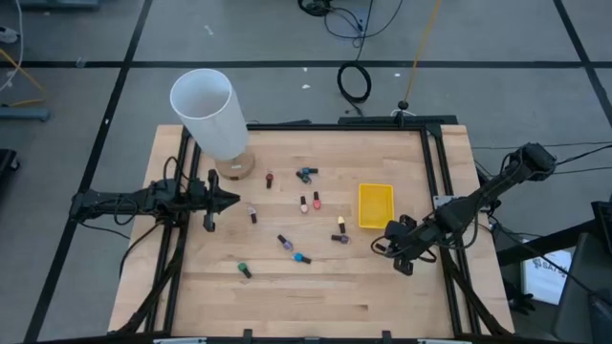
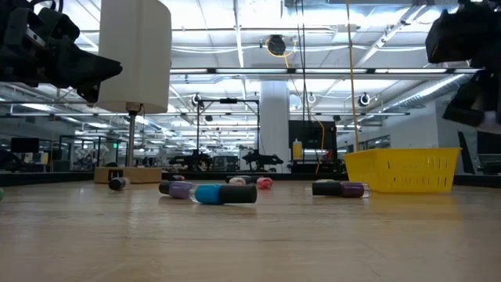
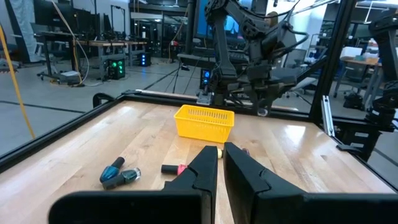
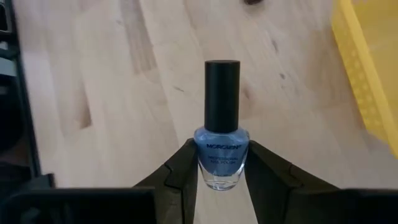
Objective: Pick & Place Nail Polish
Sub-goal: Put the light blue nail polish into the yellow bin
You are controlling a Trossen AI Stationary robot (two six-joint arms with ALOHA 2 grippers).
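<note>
Left gripper [image 1: 229, 201] pinched together left of the yellow bin [image 1: 375, 205], white cylinder [image 1: 210, 113] behind it, nail polish bottles [image 1: 295, 234] scattered between, right gripper [image 1: 394, 250] just right-front of the bin, clamped on a blue bottle [image 4: 222, 149].

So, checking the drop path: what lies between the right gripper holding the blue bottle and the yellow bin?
Only bare wood, as the high view shows: right gripper, blue bottle, yellow bin.

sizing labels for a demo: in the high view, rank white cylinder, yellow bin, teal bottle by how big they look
1. white cylinder, clearly largest, though it stands tall, nearer the overhead camera
2. yellow bin
3. teal bottle, tiny, lying on the table
</note>
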